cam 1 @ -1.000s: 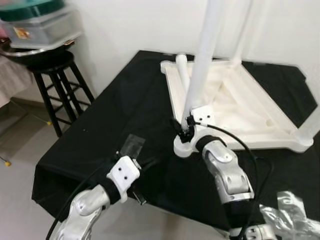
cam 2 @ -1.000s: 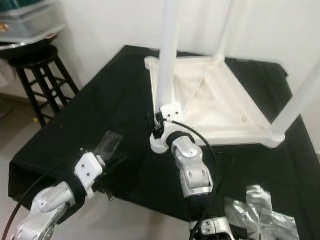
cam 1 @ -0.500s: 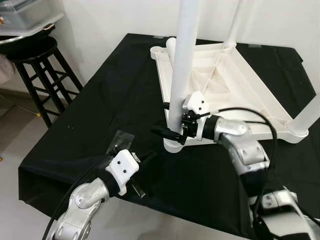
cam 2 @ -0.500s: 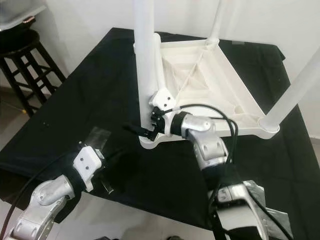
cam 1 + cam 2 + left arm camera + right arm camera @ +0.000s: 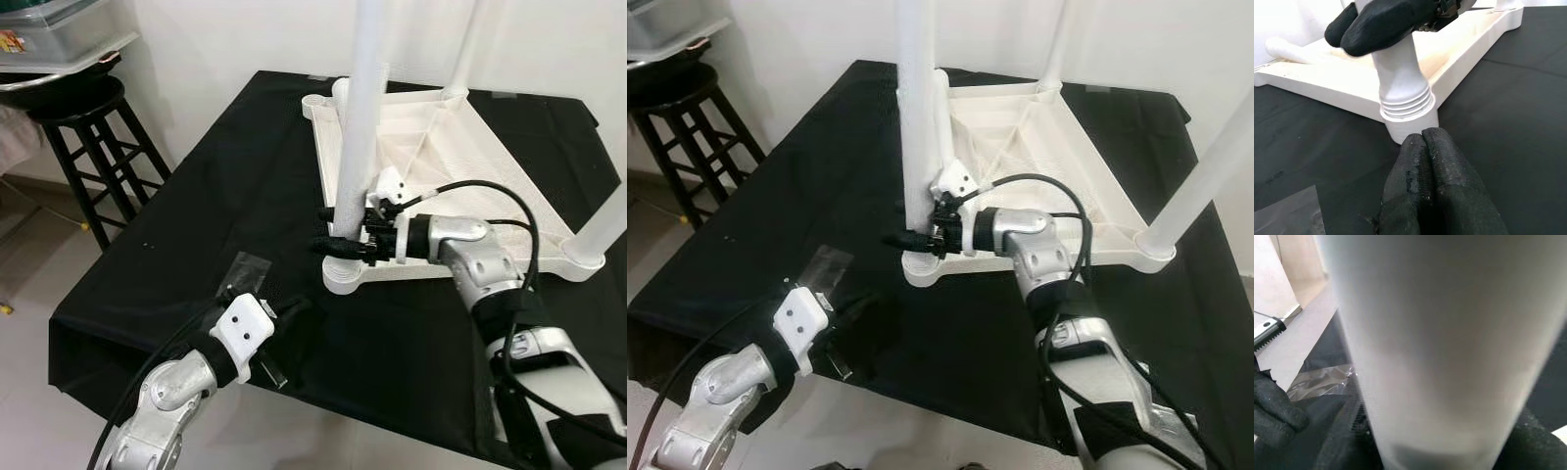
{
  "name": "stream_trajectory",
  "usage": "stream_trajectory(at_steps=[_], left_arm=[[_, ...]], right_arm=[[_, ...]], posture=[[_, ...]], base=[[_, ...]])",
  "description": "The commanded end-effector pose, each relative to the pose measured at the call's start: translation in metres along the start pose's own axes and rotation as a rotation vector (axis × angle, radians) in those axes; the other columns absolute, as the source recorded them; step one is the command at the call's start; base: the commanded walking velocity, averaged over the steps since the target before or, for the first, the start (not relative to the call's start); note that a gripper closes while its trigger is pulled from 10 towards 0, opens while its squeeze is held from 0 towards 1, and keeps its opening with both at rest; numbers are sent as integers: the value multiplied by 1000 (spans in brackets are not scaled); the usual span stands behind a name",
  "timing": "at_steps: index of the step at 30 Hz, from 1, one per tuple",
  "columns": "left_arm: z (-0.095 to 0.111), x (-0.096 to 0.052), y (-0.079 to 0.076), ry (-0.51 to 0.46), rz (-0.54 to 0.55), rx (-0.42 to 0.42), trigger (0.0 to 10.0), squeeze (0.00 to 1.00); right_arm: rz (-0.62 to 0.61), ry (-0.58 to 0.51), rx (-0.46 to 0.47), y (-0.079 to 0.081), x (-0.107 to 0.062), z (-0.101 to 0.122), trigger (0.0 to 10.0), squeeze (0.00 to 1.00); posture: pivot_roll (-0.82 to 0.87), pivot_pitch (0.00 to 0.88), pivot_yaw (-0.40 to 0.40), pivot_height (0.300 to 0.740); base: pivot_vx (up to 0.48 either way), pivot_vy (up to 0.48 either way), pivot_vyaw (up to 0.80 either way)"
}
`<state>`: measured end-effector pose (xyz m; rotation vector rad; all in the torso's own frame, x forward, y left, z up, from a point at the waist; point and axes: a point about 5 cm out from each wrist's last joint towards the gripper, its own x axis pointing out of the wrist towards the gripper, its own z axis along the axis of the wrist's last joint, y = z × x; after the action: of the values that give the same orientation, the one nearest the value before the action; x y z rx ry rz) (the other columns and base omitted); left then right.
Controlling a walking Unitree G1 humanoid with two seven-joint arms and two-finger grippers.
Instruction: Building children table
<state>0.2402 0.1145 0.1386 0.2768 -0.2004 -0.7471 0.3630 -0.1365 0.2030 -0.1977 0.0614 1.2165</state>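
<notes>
A white children's table [image 5: 460,166] lies upside down on the black cloth. Its near leg [image 5: 361,117] stands upright in the corner socket [image 5: 343,279]. My right gripper [image 5: 338,240] reaches in from the right and is shut on this leg just above the threaded foot [image 5: 1403,100]. The leg [image 5: 1449,333] is pressed between its black fingers [image 5: 1273,413]. My left gripper [image 5: 1422,147] is shut with nothing in it. It rests low over the cloth a short way in front of the socket. Two more legs [image 5: 465,44] stand at the other corners.
A clear plastic wrapper [image 5: 250,269] lies on the cloth beside my left wrist. A black stool [image 5: 93,137] with a plastic container [image 5: 59,39] on it stands at the left by the white wall. The cloth's front edge [image 5: 294,387] runs just below my left gripper.
The head view has shifted. My right arm swung from below the leg round to its right side, with the gripper staying at the leg's foot. The left gripper has kept its place.
</notes>
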Motion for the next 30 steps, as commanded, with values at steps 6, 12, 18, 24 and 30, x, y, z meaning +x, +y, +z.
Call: stream_trajectory(at_steps=[6,12,18,24,30], left_arm=[[-2,-4,-2,14,-10,-13,10000,0],[-1,-4,-3,8,-29,-15,10000,0],[0,-3,-7,4,-106,-13,10000,0],[-2,-1,-8,16,-192,-48,10000,0],[-4,0,-6,9,-215,-73,10000,0]], right_arm=[[42,8,59,8,-8,-25,0,0],[-102,66,42,10,-20,-44,0,0],[-720,251,230,28,3,-79,0,0],[-750,180,220,65,36,-67,0,0],[-822,167,180,38,30,-56,10000,1000]], posture=[[98,122,11,740],[97,129,11,740],[107,133,2,740],[91,117,19,740],[95,106,10,740]], base=[[0,0,0],[0,0,0],[0,0,0],[0,0,0],[0,0,0]])
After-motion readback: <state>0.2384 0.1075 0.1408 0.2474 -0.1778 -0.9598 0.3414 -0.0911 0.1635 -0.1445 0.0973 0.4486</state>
